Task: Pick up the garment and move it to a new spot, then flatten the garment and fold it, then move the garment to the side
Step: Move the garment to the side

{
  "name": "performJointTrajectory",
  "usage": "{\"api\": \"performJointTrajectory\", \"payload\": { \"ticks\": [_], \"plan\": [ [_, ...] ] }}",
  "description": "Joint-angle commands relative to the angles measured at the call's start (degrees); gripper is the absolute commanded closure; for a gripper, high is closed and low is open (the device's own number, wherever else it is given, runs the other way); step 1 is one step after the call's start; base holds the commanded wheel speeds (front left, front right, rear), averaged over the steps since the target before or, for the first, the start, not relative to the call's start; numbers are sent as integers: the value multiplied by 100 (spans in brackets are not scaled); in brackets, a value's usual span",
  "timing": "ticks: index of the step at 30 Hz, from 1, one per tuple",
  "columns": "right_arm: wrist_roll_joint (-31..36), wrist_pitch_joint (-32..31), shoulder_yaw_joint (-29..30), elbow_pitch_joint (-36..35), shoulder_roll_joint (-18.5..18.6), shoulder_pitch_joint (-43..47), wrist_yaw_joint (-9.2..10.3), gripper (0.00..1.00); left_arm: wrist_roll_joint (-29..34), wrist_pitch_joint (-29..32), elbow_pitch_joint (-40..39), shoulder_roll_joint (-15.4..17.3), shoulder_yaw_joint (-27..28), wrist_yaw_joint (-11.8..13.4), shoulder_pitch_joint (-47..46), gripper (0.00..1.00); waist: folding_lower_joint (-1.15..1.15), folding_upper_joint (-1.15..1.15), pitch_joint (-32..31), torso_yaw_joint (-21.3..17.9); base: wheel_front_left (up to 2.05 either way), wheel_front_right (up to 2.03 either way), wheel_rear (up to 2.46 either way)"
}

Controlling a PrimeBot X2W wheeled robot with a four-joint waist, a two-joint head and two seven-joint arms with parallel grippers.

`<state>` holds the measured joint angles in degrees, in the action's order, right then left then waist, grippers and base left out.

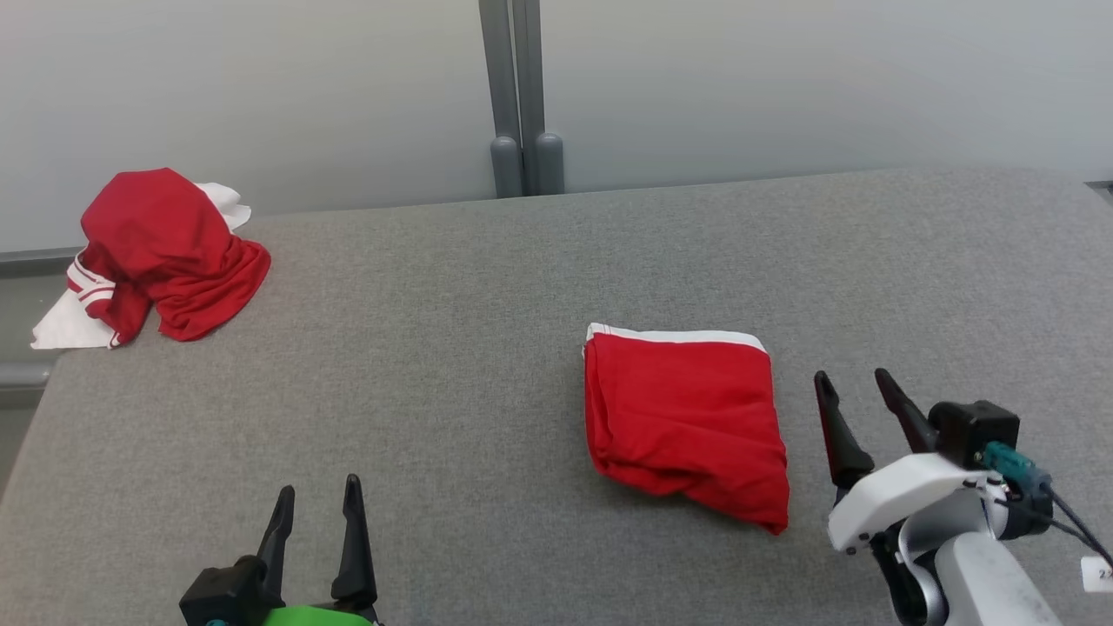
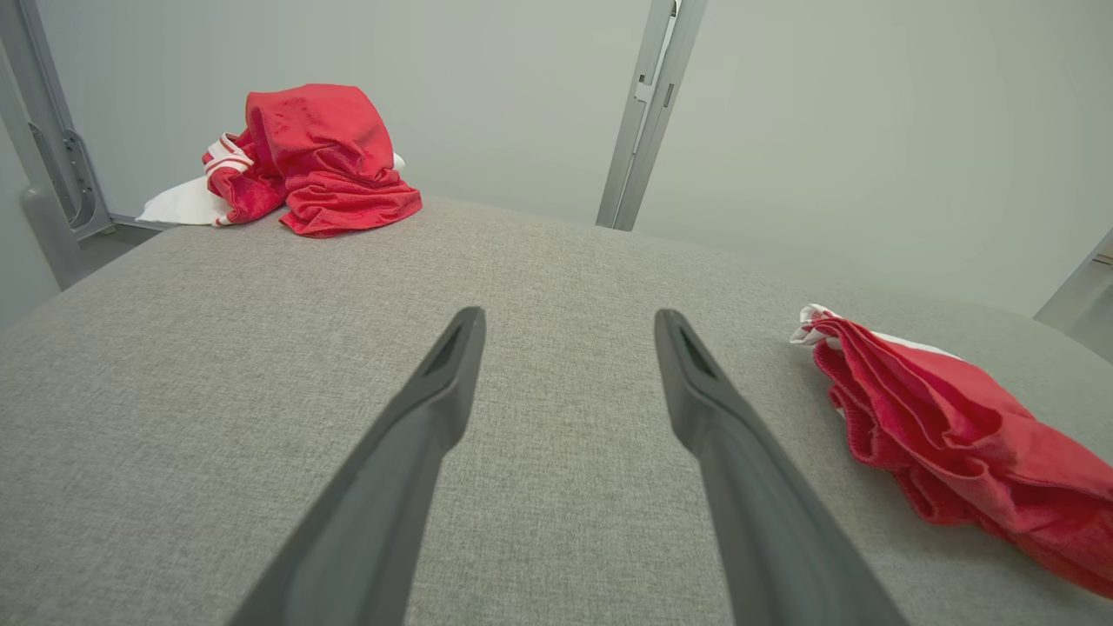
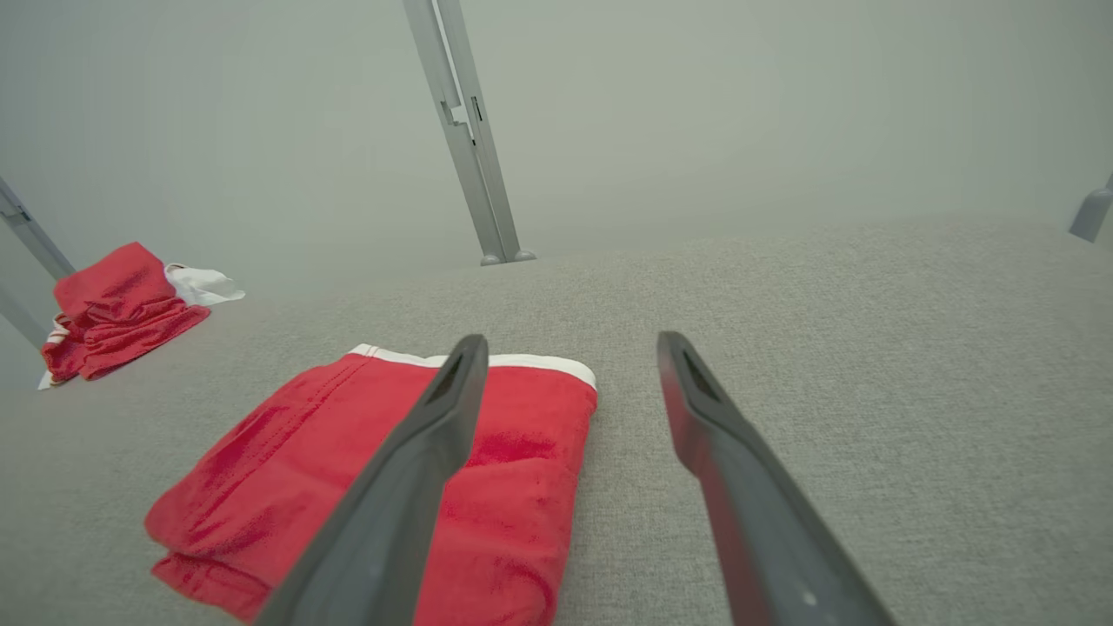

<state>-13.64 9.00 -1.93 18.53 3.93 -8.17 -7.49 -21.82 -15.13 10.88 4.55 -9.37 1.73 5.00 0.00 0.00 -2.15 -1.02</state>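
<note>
A folded red garment (image 1: 685, 419) with a white band along its far edge lies on the grey table, right of centre; it also lies at the right of the left wrist view (image 2: 948, 435) and lower left of the right wrist view (image 3: 383, 487). My right gripper (image 1: 852, 382) stands open just right of the garment, apart from it, nothing between its fingers (image 3: 417, 452). My left gripper (image 1: 315, 500) is open near the table's front edge, well left of the garment, holding nothing; its fingers (image 2: 435, 391) point across bare cloth.
A crumpled pile of red and white garments (image 1: 156, 252) sits at the table's far left corner (image 2: 304, 156). A grey post (image 1: 520, 96) rises behind the table's far edge. The grey table surface (image 1: 452, 348) stretches between the pile and the folded garment.
</note>
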Motion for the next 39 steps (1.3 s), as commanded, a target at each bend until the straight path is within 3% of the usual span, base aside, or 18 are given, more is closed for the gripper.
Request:
{"api": "performJointTrajectory", "payload": {
  "ticks": [1,11,26,27,28,30,31,39],
  "plan": [
    [-30,-232,56,71,118,-161,-1,0,37,-2,9,-1,-3,-27,61,0,0,0,21,41,0,0,0],
    [-1289,-2148,-146,1019,518,-961,-2,0,65,-2,99,-36,-70,-76,-111,0,0,0,279,395,0,0,0],
    [-1945,-2425,-786,2246,737,-1631,-1,0,164,-2,107,-38,-14,-133,-396,0,0,0,829,792,0,0,0],
    [-1990,-2391,-854,2273,737,-1654,-2,43,172,-2,113,-41,-8,-131,-403,0,0,0,836,791,0,0,0],
    [-2011,-2356,-909,2272,748,-1676,-2,55,176,-2,113,-43,0,-127,-409,0,0,0,841,785,0,0,0],
    [-2054,-2192,-1095,2229,863,-1771,-2,96,190,-2,103,-38,30,-119,-420,0,0,0,851,733,0,0,0],
    [-2043,-2134,-1154,2215,907,-1803,-1,100,198,-2,98,-33,35,-123,-427,0,0,0,854,708,0,0,0],
    [-1839,-1566,-1387,2292,1256,-2125,0,100,254,-2,66,4,30,-161,-518,0,0,0,947,313,0,0,0]
  ]
}}
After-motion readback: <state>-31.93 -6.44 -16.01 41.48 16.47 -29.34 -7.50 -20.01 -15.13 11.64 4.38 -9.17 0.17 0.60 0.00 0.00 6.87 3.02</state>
